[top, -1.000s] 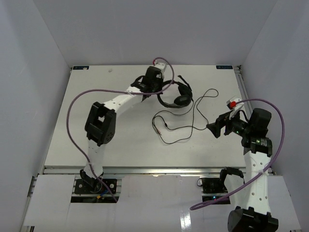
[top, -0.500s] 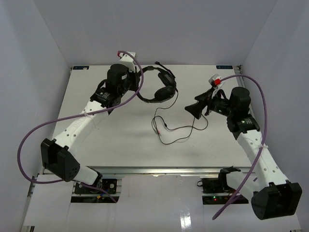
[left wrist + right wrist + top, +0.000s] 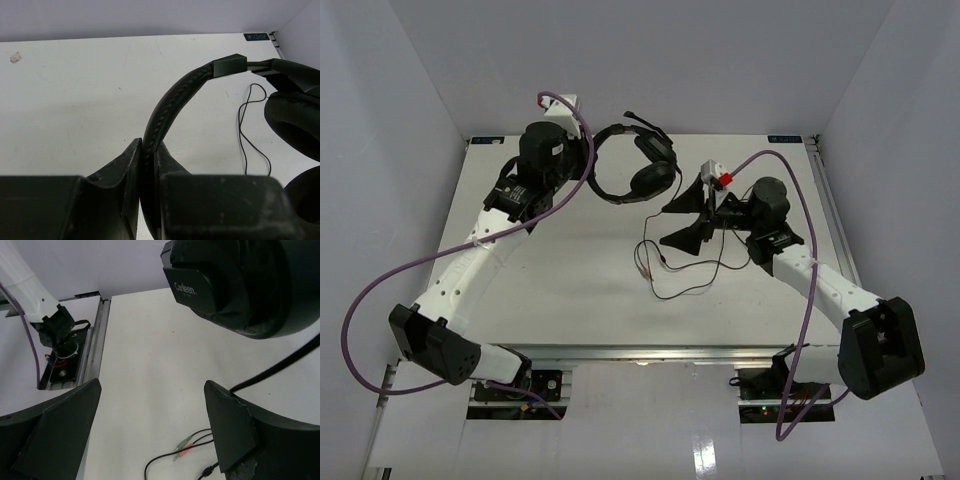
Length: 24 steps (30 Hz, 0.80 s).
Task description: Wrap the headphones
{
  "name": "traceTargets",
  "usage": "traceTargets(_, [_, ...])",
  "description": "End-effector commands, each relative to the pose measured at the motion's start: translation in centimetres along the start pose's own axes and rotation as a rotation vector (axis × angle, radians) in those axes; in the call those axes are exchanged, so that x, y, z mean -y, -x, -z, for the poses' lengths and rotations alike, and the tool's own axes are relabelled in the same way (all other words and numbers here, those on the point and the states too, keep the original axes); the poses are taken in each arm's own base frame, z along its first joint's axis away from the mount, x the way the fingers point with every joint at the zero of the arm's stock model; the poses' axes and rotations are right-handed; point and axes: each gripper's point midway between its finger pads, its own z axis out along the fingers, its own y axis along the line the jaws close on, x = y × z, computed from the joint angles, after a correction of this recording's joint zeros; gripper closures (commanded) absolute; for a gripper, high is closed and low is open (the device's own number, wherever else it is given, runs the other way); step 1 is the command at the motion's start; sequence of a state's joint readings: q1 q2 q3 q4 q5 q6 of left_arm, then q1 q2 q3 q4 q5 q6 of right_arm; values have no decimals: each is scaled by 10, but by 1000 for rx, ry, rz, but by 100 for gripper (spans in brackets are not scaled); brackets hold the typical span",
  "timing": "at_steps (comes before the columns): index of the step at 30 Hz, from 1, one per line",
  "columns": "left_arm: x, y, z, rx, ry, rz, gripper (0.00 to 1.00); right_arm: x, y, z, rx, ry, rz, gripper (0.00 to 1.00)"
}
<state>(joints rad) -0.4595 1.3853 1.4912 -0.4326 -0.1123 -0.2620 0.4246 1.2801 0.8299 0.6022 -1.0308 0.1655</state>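
Note:
The black headphones hang in the air over the far middle of the table. My left gripper is shut on the padded headband, which is pinched between its fingers. The ear cups hang to the right. The thin black cable trails from them onto the table, and its green and reddish plugs lie there. My right gripper is open and empty, just right of and below the ear cup, with the cable passing by its right finger.
The white table has a metal rail along its near edge. Grey walls close in the left, far and right sides. Purple robot cables loop beside each arm. The left arm's base shows in the right wrist view.
My left gripper has carried the headphones left and up off the table. My right arm has swung left from the right edge to just beside the ear cups, its jaws open throughout.

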Motion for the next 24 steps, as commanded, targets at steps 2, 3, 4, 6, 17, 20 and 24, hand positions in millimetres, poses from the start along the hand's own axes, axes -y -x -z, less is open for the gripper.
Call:
traceTargets(2, [12, 55, 44, 131, -72, 101, 100, 24, 16, -34, 39, -77, 187, 10])
traceTargets(3, [13, 56, 47, 131, -82, 114, 100, 28, 14, -38, 40, -84, 182, 10])
traceTargets(4, [15, 58, 50, 134, -93, 124, 100, 30, 17, -42, 53, -85, 194, 10])
traceTargets(6, [16, 59, 54, 136, -104, 141, 100, 35, 14, -49, 63, -78, 184, 10])
traceTargets(17, [-12, 67, 61, 173, -1, 129, 100, 3, -17, -31, -146, 94, 318, 3])
traceTargets(20, [-17, 60, 60, 175, 11, 133, 100, 25, -24, -18, -209, -85, 343, 4])
traceTargets(24, [-11, 60, 64, 183, -27, 154, 100, 31, -22, -21, -162, -132, 304, 5])
